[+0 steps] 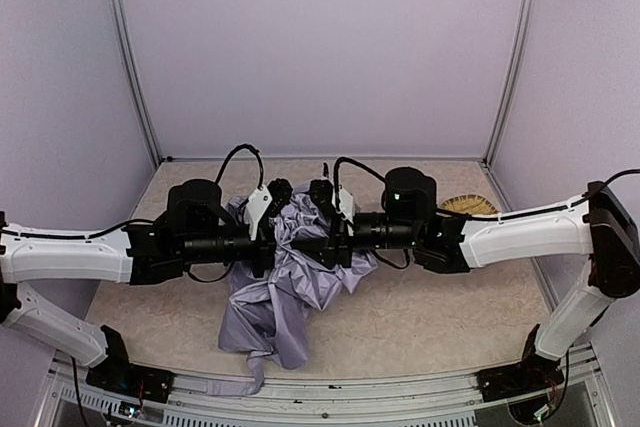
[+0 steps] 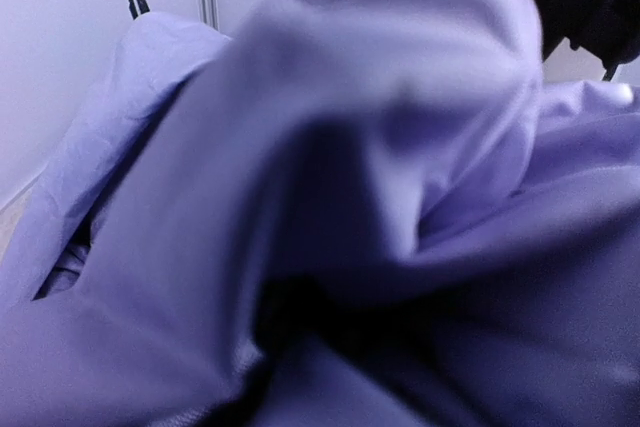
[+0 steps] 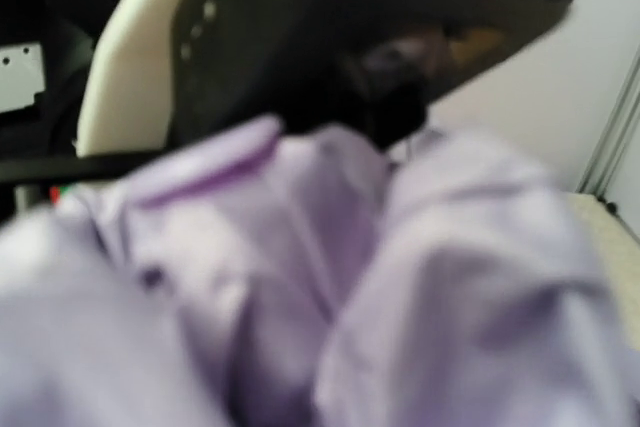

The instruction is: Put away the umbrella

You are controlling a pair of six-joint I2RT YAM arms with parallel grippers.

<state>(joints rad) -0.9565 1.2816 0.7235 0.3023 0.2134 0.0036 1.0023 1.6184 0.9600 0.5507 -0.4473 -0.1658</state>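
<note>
The umbrella (image 1: 275,297) is a loose bunch of pale lavender fabric at the table's middle. It is lifted between my two arms and drapes down to the front edge. Its black handle and strap tab are hidden. My left gripper (image 1: 278,193) and right gripper (image 1: 320,193) meet head-on at the top of the bunch, fingers buried in folds. The fabric (image 2: 330,207) fills the left wrist view and hides the fingers. Blurred fabric (image 3: 380,287) also fills the right wrist view, but my left jaws are nearly shut and my right jaws part open.
A round woven straw-coloured thing (image 1: 470,206) lies at the back right behind the right arm. Pale walls with metal posts close in the table on three sides. A fabric tail (image 1: 250,379) hangs over the front rail.
</note>
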